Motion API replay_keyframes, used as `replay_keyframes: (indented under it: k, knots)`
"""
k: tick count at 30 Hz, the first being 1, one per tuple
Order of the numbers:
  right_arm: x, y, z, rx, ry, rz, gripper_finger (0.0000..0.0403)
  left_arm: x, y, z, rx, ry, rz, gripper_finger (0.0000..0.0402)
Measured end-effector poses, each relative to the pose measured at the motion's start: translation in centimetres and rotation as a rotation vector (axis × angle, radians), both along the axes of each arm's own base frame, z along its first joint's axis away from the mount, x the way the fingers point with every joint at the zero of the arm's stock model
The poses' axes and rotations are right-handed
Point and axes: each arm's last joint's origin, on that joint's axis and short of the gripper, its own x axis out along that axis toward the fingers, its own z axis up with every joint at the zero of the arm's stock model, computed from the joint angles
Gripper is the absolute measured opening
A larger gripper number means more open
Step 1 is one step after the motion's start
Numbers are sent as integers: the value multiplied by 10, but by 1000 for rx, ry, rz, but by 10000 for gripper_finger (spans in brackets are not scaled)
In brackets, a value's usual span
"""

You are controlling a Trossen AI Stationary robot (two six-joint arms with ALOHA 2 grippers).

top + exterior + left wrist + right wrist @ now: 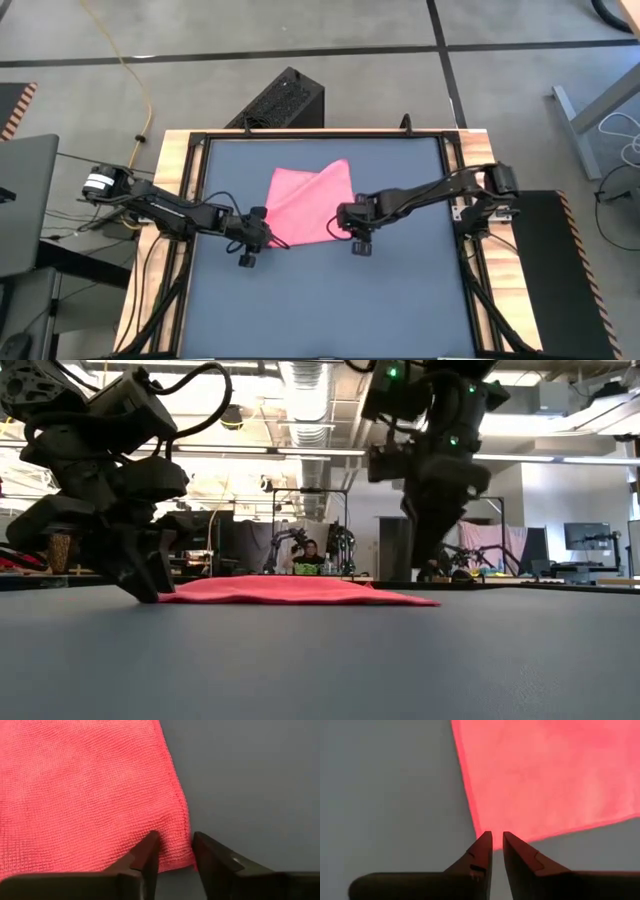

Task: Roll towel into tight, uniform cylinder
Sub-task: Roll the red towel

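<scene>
Both grippers are at the towel's [311, 205] near corners.
Left gripper [175, 851] is closing on one corner; right gripper [497, 846] is part open above the other, cloth flat on the table [330, 300] beyond them.

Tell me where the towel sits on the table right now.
In the high view the towel lies flat on the far middle of the table, between the left gripper and right gripper, each at a near corner.
</scene>
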Motion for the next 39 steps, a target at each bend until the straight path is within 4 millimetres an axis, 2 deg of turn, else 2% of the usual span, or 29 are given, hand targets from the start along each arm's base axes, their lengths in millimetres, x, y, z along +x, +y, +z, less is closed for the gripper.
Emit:
replay_keyframes:
  k: [4, 8, 16, 21, 31, 35, 39]
  knots:
    - [3, 4, -3, -7, -5, 33, 80, 0, 0, 0, 11, -1, 2, 45]
    - [3, 3, -4, -3, -6, 51, 112, 0, 1, 0, 16, 1, 6, 6]
    - [4, -8, -3, 116, -8, 15, 218, 0, 1, 0, 17, 2, 3, 2]
    - [4, -3, -7, 77, -13, 19, 238, 0, 1, 0, 15, 2, 1, 1]
    - [-16, -1, -48, 68, -58, -46, 190, -1, 0, -1, 17, 4, -11, 0]
    - [-22, 1, -56, 49, -48, -72, 129, -1, 0, -1, 17, 4, -12, 0]
    - [-23, 3, -56, 40, -36, -71, 33, -1, 0, 0, -1, 0, -24, 0]
